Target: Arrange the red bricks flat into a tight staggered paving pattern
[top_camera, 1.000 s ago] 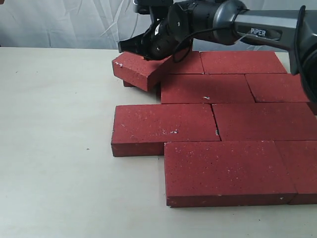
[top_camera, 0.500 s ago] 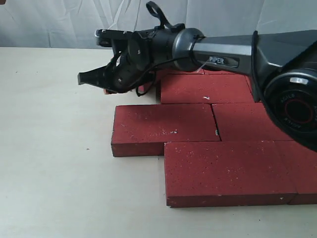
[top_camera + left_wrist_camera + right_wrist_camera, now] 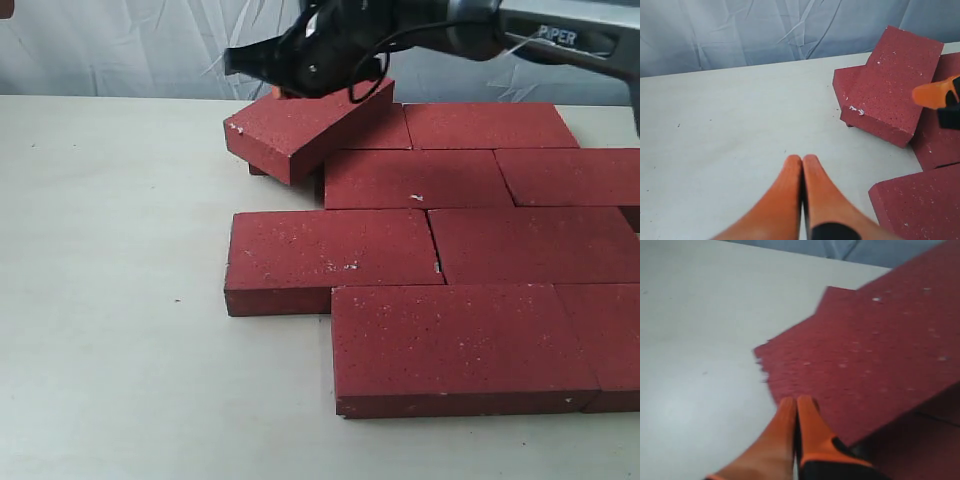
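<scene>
Several red bricks [image 3: 415, 178] lie flat in staggered rows on the right half of the table. One more red brick [image 3: 300, 125] rests tilted at the back left corner, propped on a brick under it; it also shows in the left wrist view [image 3: 890, 85] and the right wrist view [image 3: 865, 355]. My right gripper [image 3: 234, 60] is shut and empty, hovering just above that tilted brick's far left edge, its tips [image 3: 796, 401] over the brick's corner. My left gripper [image 3: 802, 160] is shut with nothing in it over bare table, left of the bricks, and is not seen in the exterior view.
The pale table [image 3: 110, 250] stretches bare to the left of the bricks. A wrinkled grey-blue curtain [image 3: 130, 45] hangs behind the table. The right arm [image 3: 560, 40] spans the back right, above the rear row.
The right arm dipped low and left in front of the tilted brick half a second ago, and has risen back above it. The tilted brick lies about where it was.
</scene>
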`<control>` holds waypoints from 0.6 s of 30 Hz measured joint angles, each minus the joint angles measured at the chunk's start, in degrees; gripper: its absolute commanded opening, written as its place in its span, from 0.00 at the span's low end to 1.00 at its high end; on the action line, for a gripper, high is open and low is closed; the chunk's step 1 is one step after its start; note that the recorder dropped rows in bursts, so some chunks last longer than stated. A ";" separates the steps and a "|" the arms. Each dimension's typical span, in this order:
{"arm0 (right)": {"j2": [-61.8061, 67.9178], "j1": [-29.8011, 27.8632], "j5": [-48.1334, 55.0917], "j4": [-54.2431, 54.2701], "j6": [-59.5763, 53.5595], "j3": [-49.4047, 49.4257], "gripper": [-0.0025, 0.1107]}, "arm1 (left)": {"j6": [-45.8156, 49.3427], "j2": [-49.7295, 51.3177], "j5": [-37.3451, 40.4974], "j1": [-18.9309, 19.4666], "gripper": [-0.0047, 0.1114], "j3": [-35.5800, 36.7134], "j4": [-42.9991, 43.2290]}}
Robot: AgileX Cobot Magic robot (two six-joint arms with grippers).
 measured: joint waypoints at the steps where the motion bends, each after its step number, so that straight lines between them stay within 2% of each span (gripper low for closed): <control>1: 0.00 -1.15 0.92 -0.11 0.00 0.00 0.02 | 0.00 0.00 -0.12 0.00 0.04 0.00 0.05; 10: 0.00 -13.15 3.34 0.74 -0.22 0.00 0.02 | -2.18 4.22 -2.48 0.00 0.04 1.98 -0.75; 18: 1.44 -21.20 -2.50 1.02 -3.81 -0.96 0.02 | -1.86 18.21 -4.34 -0.34 0.04 1.98 -6.73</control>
